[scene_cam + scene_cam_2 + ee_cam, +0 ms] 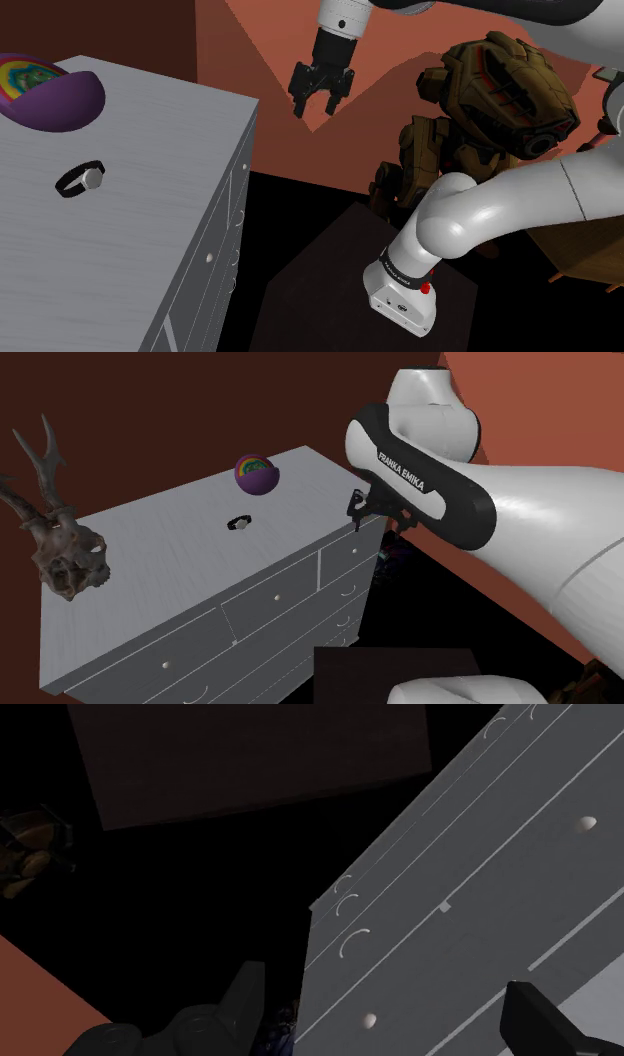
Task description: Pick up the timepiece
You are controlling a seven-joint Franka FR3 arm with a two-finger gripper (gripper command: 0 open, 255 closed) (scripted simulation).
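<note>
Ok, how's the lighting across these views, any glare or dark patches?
Shoulder view: dresser top evenly lit, no glare, wristwatch dark against it, black area beside. Second exterior view: dim, dark red walls. Wrist view: wide black area next to grey-lit drawer fronts.

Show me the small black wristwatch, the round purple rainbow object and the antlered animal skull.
small black wristwatch (92, 178), shoulder view, on its grey face.
round purple rainbow object (258, 480), second exterior view, on its purple side.
antlered animal skull (68, 557), second exterior view, on the cranium.
</note>
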